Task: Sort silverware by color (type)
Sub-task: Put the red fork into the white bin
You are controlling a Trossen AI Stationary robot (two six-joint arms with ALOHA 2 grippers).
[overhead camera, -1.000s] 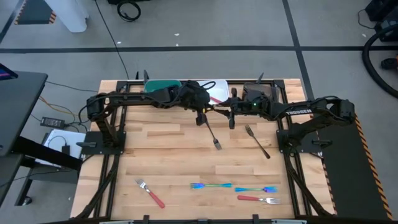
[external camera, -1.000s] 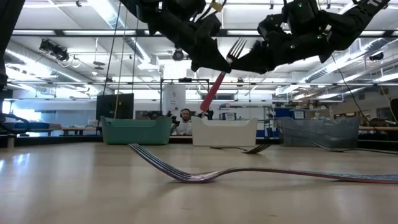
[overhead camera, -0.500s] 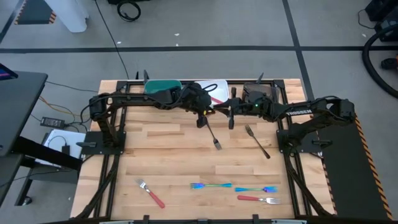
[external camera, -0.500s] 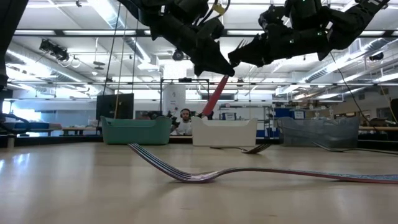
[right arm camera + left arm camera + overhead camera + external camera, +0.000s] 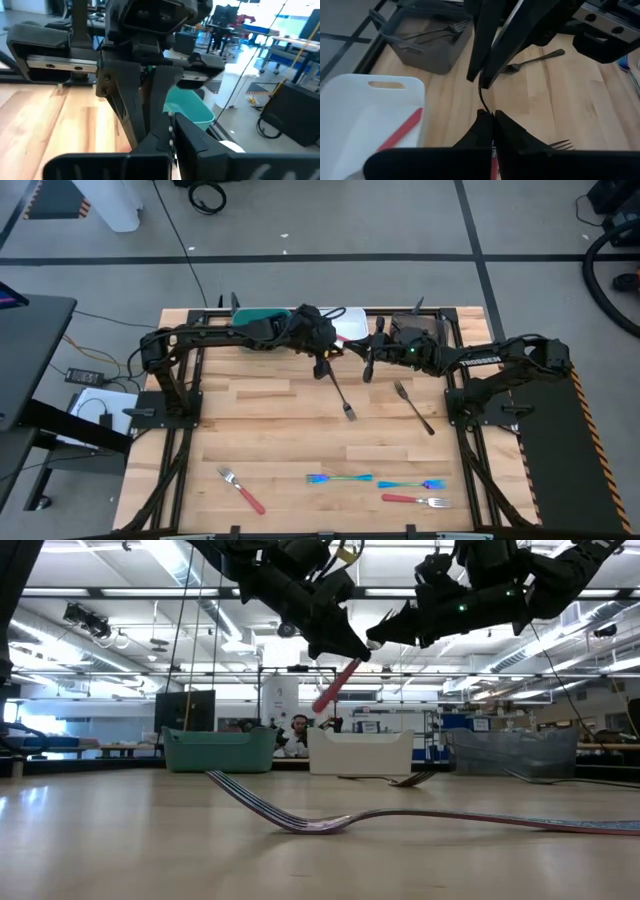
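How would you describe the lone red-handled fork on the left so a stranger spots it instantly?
Find the wooden table, then the edge farthest from the bins, on the left arm's side. The red-handled fork lies there alone, slanted; the other red-handled fork sits beside two blue-teal forks on the right.

Three bins stand in a row along the far edge of the surface (image 5: 260, 430): one (image 5: 262, 314) to the left, one (image 5: 345, 321) in the middle, one (image 5: 420, 323) to the right. Two forks (image 5: 340, 394) (image 5: 413, 405) lie near the centre, side by side. Near the front edge lie four forks: one (image 5: 241, 490) to the left, three (image 5: 340, 478) (image 5: 412, 484) (image 5: 416, 501) close together to the right.
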